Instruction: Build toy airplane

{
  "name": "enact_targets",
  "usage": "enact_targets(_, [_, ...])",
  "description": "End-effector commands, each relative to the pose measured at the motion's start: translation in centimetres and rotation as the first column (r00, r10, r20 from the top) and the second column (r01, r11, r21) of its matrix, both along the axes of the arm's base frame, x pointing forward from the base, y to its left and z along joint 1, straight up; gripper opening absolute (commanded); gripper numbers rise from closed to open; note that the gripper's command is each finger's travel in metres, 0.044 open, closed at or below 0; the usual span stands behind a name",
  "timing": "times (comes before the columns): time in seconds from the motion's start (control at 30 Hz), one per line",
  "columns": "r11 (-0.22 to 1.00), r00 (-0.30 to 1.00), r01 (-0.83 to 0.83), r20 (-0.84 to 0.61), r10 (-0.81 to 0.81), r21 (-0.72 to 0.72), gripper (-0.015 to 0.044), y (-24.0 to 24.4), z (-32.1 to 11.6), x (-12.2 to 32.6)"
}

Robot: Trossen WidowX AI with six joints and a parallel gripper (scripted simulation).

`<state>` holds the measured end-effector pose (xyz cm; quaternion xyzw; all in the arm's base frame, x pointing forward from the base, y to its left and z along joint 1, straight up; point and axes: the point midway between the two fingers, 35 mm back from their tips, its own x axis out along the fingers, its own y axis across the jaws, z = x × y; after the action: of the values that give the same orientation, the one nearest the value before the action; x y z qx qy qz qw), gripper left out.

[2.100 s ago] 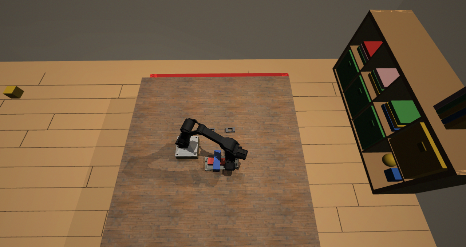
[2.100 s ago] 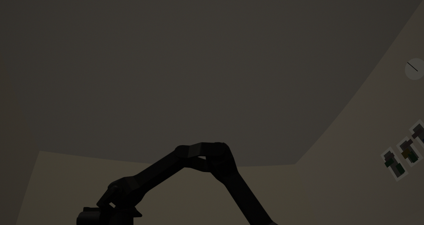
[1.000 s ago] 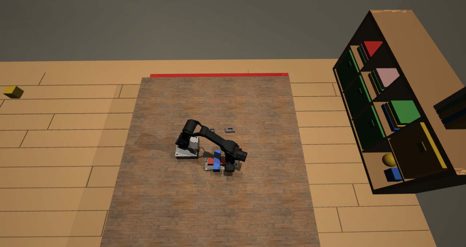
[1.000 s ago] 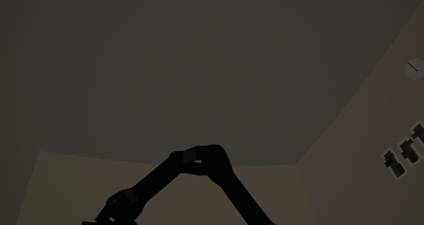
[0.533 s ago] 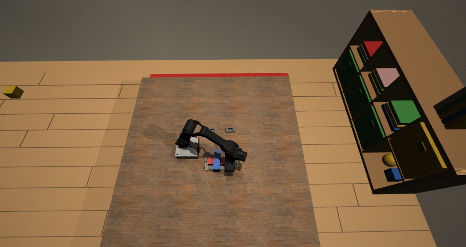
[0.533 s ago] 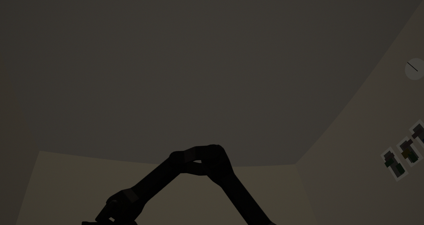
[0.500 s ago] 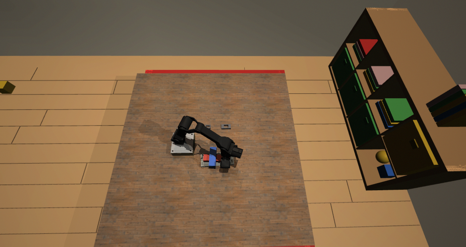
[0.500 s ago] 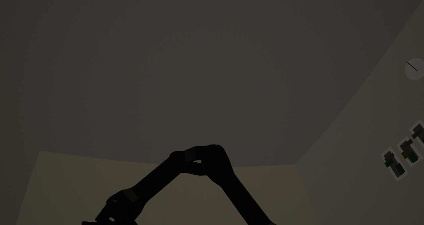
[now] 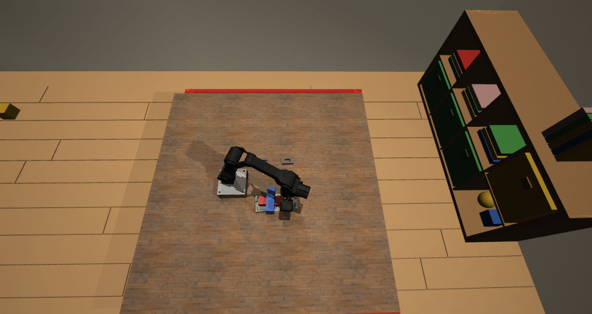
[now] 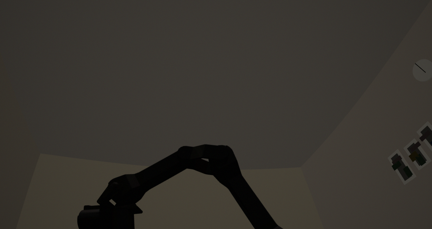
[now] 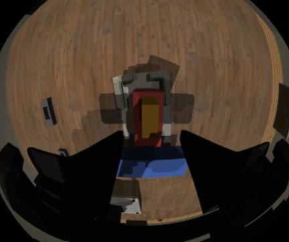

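Observation:
The red fuselage lies lengthwise in the grey jig; it looks flat. The blue wing lies across the fuselage. The yellow tail fin stands upright on the fuselage near its tail end. Its tab and socket are hidden, so whether it sits fully down cannot be told. My gripper is open above the fuselage, its fingers well apart on either side, with gaps between them and the fin. In the top view the arm hides the fin and part of the jig.
A small dark grey frame lies beyond the arm, and a second one lies near it, partly hidden. The arm's pale base plate stands on the near side of the wing. A shelf stands far right. The exterior view shows only the arm and walls.

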<state>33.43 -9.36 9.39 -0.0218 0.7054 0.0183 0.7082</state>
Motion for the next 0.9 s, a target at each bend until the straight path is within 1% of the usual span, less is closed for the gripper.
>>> enact_targets(0.0, [1.0, 1.0, -0.005, 0.025, 0.005, -0.003, 0.026, 0.06, 3.65, -0.1])
enact_targets(0.87, [1.0, 1.0, -0.005, 0.025, 0.005, -0.003, 0.026, -0.24, 3.67, 0.17])
